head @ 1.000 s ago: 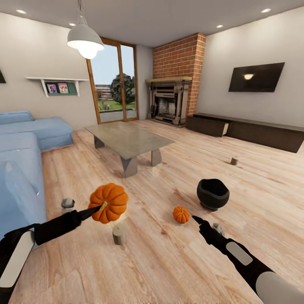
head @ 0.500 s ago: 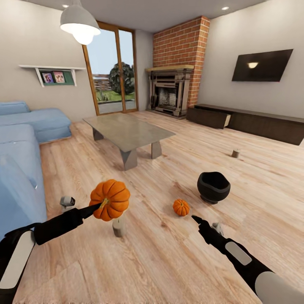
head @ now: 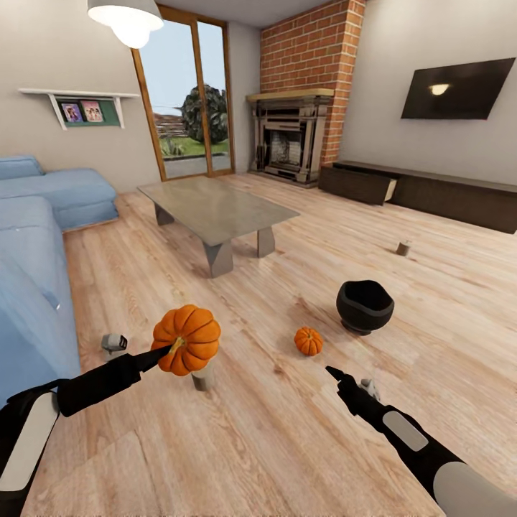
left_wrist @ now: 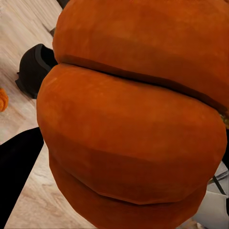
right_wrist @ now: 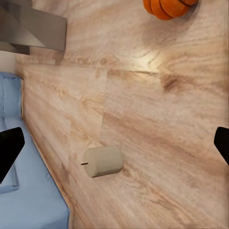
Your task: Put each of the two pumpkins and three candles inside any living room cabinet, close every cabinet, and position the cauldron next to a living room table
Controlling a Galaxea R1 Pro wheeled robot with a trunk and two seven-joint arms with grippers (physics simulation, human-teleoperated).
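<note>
At left hand (head: 164,351) tip: bigger pumpkin (head: 188,339), gripped, above floor.

The floor (head: 301,431) is light wood planking with visible grain and a soft sheen. The bigger pumpkin (head: 188,339) has a matt, ribbed orange skin. At 3 o'clock from it, the cauldron (head: 365,306) looks matt black and smooth. The table (head: 215,208) top is smooth grey-green with a faint gloss. The sofa (head: 36,244) looks like soft blue cloth. The fireplace (head: 316,64) is rough red brick.
</note>
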